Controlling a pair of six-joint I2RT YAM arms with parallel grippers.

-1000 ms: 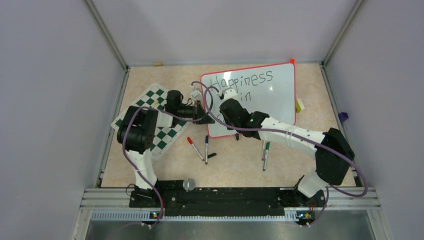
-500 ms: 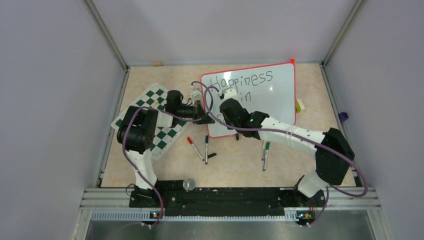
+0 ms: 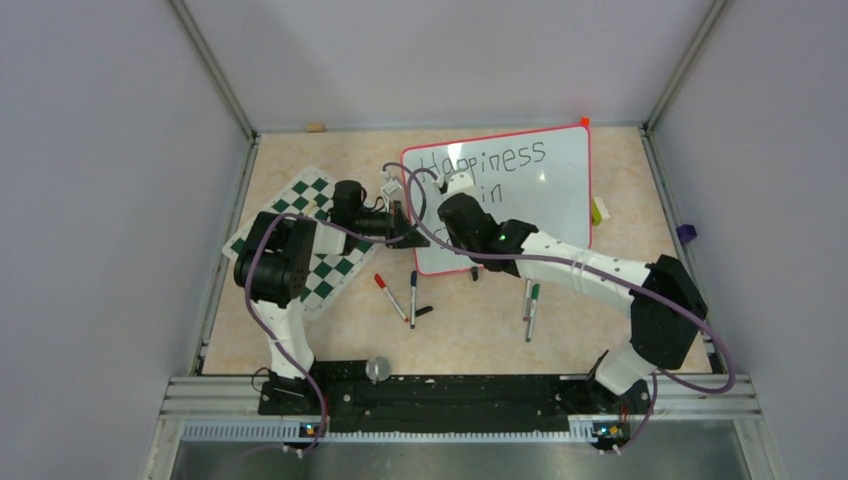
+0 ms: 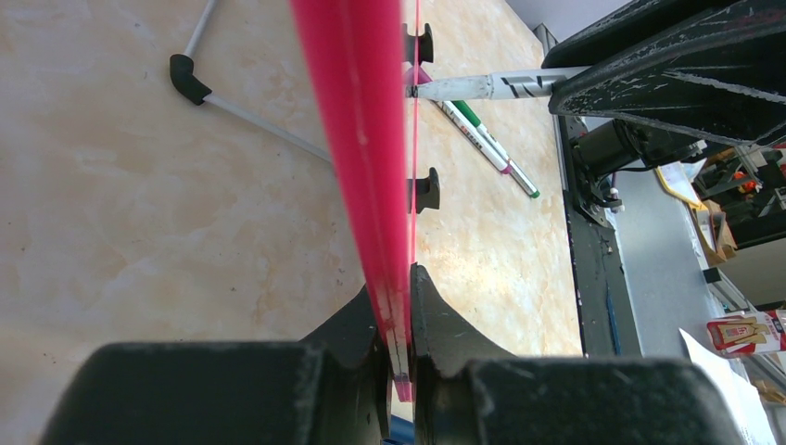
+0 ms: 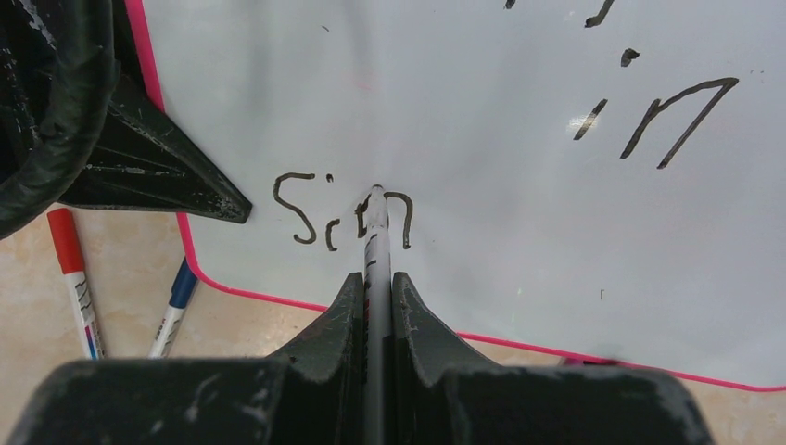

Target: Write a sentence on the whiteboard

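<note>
- whiteboard (image 3: 540,190) sits far centre-right on the tabletop (image 3: 470,340), its left edge just beside the chess mat (image 3: 315,195); can't tell if it lies flat or is propped
- left hand (image 4: 400,311) clenched on the whiteboard's red frame at the left edge, pinning it; in the top view the left hand (image 3: 405,222) is right at that edge
- right hand (image 5: 375,287) clenched on a marker (image 5: 375,236), tip touching the board surface
- done so far: line one reads "Happiness", line two shows "in" (anything before it is hidden by the arm), line three started near the bottom left corner of the whiteboard (image 5: 519,232), reads roughly "Sin"
- marker tip sits on the third letter of that word, so I judge the stroke is mid-letter
- left to do, my guess: finish this word and maybe more; the full sentence is unknown, so I can't say how many words remain
- plenty of blank board to the right on line three
- spare pens lie loose on the tabletop: red pen (image 3: 390,296), blue pen (image 3: 413,293), green pen (image 3: 532,308), none in use
</note>
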